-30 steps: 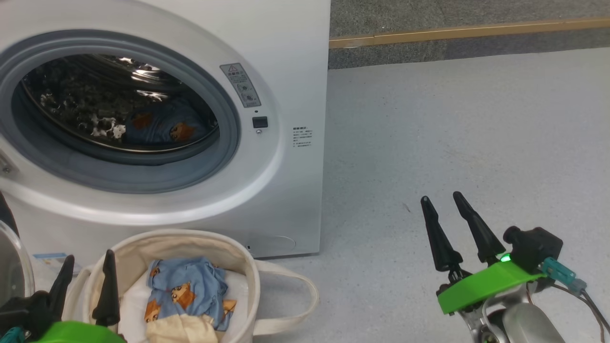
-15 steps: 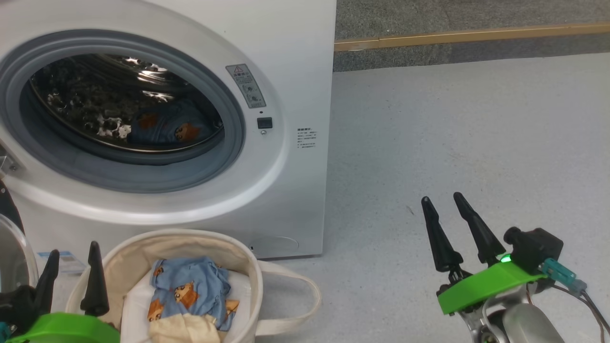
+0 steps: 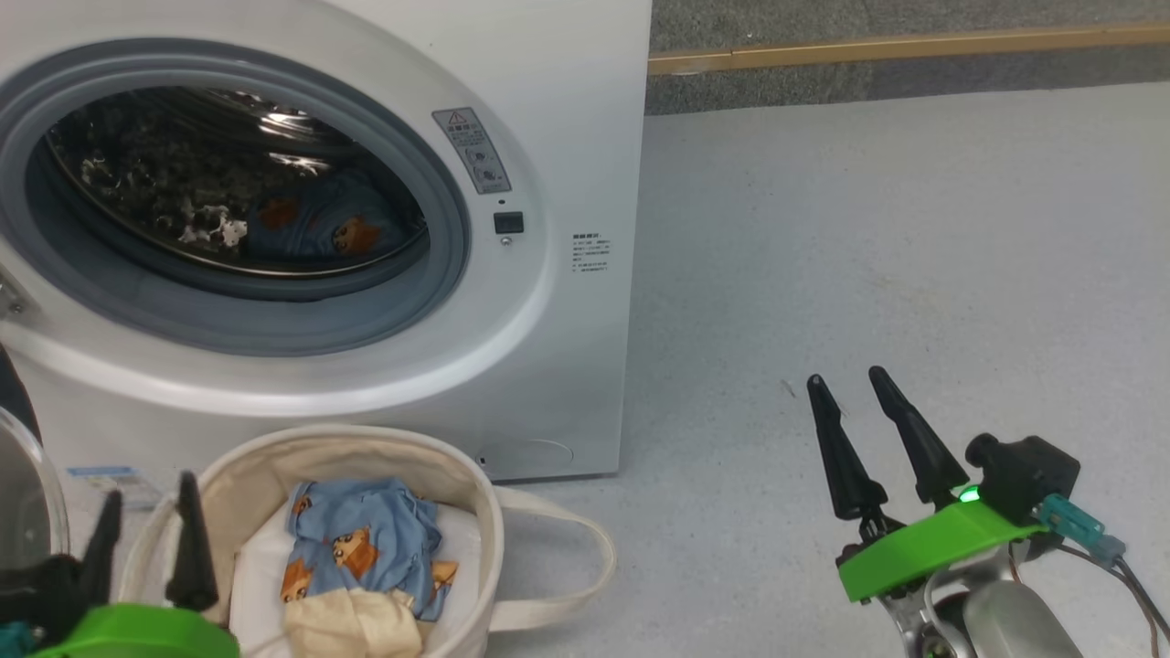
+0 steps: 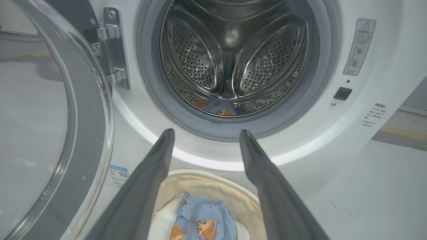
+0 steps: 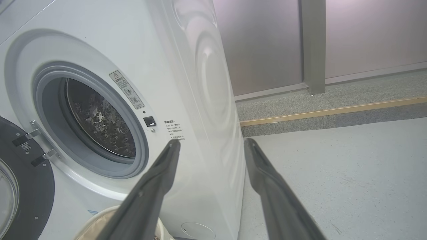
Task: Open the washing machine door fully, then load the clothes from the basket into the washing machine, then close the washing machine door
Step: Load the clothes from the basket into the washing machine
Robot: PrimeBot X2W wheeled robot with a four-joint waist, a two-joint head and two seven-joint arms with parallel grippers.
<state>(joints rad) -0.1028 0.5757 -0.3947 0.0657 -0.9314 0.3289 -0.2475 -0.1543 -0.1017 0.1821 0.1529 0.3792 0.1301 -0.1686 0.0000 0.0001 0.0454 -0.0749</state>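
Observation:
The white washing machine (image 3: 558,137) stands with its round door (image 4: 50,133) swung open to the left. One bear-print garment (image 3: 315,228) lies low in the steel drum (image 4: 233,56). In front of the machine sits the canvas basket (image 3: 466,493), holding more blue bear-print clothes (image 3: 366,539) and a cream cloth (image 3: 352,626) on a white pad. My left gripper (image 3: 146,512) hovers open and empty at the basket's left rim. Over the bare floor to the right, my right gripper (image 3: 850,384) is open and empty too.
Grey floor (image 3: 868,228) stretches to the right of the machine. A raised step with a wooden edge strip (image 3: 868,50) runs along the back. The open door's glass bowl (image 3: 27,512) bulges beside my left gripper.
My left gripper has shifted slightly at the basket's left rim; the head view has tilted a little. The right gripper has stayed put.

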